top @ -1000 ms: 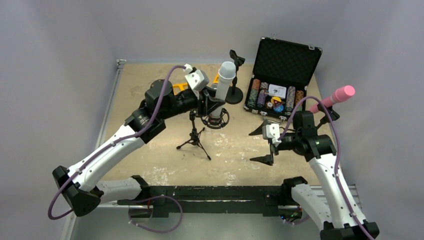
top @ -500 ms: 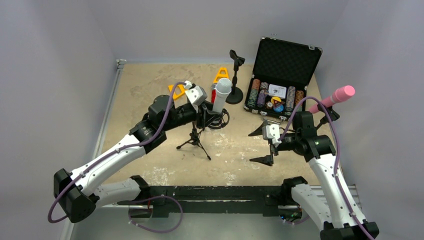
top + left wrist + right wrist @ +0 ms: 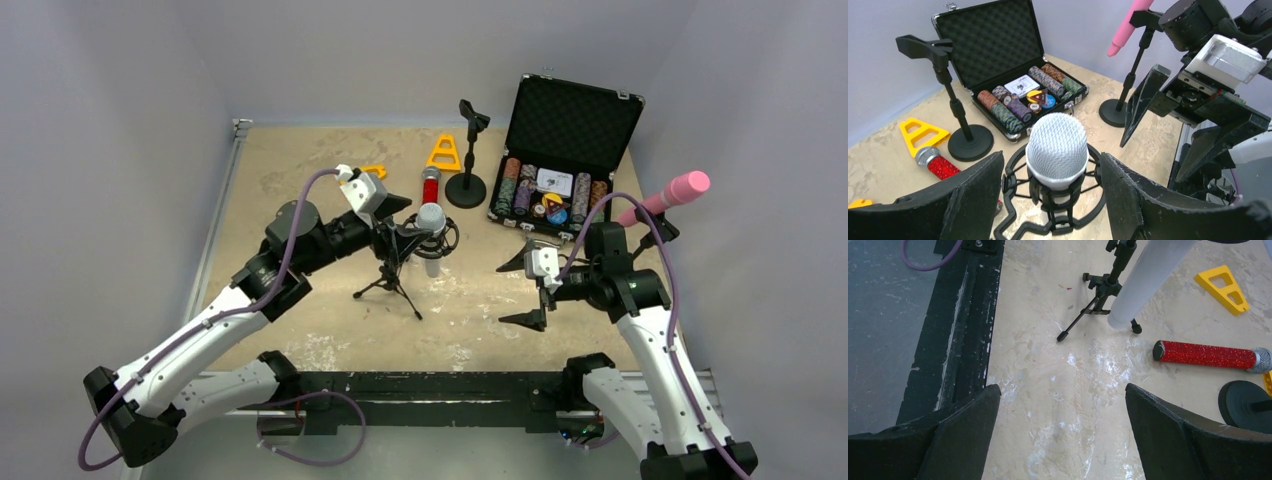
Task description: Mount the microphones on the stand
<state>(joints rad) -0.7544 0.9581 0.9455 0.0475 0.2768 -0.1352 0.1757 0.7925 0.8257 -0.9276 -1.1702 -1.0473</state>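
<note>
As you look down, the white microphone [image 3: 431,222] sits in the ring cradle [image 3: 451,238] on the tripod stand [image 3: 389,275], left claw [image 3: 410,236] open around it; the pink microphone [image 3: 672,192] is clipped near the right edge. Left wrist: gaps flank the grey mesh head [image 3: 1056,145]. Right wrist: right claw [image 3: 1063,390] gapes over mottled surface [image 3: 1048,300]; the glittery red microphone [image 3: 1205,355] lies flat.

Walls: we see plain pale grey walls [image 3: 330,55] closing in from 9 through 12 to 3 o'clock.
Tabletop: worn beige stone-look tabletop [image 3: 300,165], white scuffs toward 6 o'clock.
Edge: black metal rail [image 3: 440,385] at 6 o'clock.
Light: soft, even.
</note>
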